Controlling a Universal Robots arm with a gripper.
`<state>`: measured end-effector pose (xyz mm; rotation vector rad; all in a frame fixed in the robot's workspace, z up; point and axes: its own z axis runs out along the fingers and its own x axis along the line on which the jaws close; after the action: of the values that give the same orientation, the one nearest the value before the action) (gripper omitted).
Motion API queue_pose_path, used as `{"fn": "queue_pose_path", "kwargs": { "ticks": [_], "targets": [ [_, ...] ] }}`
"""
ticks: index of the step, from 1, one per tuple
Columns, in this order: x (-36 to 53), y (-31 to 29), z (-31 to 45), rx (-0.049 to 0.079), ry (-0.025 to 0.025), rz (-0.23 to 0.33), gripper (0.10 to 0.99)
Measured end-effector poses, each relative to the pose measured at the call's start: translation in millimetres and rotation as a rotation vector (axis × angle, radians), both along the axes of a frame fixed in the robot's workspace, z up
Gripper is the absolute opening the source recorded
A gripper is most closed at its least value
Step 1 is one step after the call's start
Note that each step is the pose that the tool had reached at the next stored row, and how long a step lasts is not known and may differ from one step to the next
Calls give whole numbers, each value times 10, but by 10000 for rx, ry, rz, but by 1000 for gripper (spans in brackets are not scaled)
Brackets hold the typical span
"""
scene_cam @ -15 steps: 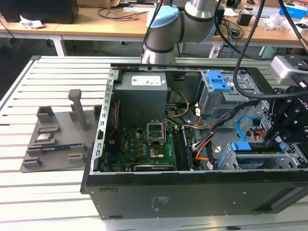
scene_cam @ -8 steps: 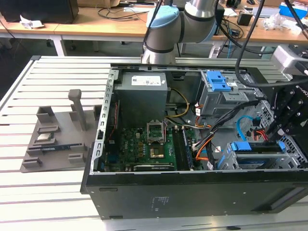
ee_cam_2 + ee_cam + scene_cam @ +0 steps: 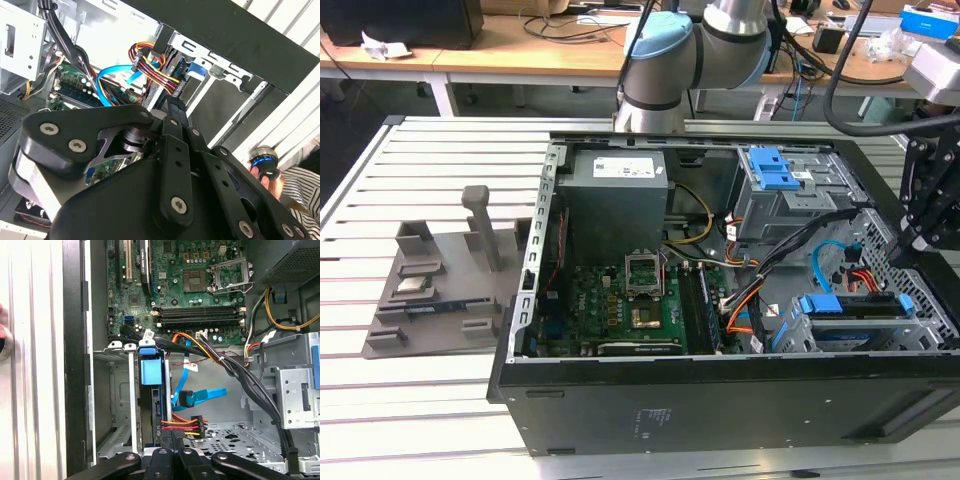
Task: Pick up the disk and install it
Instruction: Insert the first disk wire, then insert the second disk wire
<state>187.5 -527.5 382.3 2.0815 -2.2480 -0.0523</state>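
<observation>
The disk [image 3: 850, 305] stands on edge in the grey drive cage [image 3: 790, 330] at the open case's corner, on the exterior view's right; its blue frame shows along the top. In the first wrist view the disk [image 3: 150, 372] sits between the cage's rails. In the second wrist view a piece of the disk's blue frame [image 3: 192, 67] shows. My gripper [image 3: 902, 255] hangs just above the disk's outer end, by the power plug with its red, yellow and orange wires [image 3: 182, 426]. Both wrist views show the gripper [image 3: 167, 440] [image 3: 172, 105] with fingers drawn together and nothing seen between them.
The black computer case [image 3: 720, 395] lies open on a slatted table [image 3: 420, 380]. Inside are a motherboard [image 3: 630, 310], a grey power supply [image 3: 615, 200], a cage with a blue latch [image 3: 770, 170] and blue data cables [image 3: 200, 395]. A person's hand [image 3: 265, 167] is beside the case.
</observation>
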Motion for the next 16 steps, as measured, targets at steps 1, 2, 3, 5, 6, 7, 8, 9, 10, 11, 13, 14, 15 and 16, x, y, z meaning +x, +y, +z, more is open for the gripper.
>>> {"fn": "queue_pose_path", "kwargs": {
  "ticks": [1, 2, 3, 5, 6, 7, 8, 9, 10, 11, 13, 14, 15, 16],
  "targets": [
    [0, 0, 1, 0, 0, 1, 106],
    [0, 0, 3, -3, 0, 0, 106],
    [0, 0, 3, -3, -1, 0, 106],
    [0, 0, 3, -2, -1, 0, 106],
    [0, 0, 4, -2, -1, 0, 106],
    [0, 0, 4, -2, -1, 0, 106],
    [0, 0, 5, -2, -1, 0, 106],
    [0, 0, 6, -3, -1, 0, 114],
    [0, 0, 7, -2, -1, 0, 169],
    [0, 0, 7, -3, 0, 1, 235],
    [0, 0, 8, -2, -1, 0, 302],
    [-1, 6, 10, -6, -1, 0, 302],
    [-9, 40, 7, -3, -1, 0, 302],
    [-22, 56, 5, -5, -1, 0, 302]
  ]
}}
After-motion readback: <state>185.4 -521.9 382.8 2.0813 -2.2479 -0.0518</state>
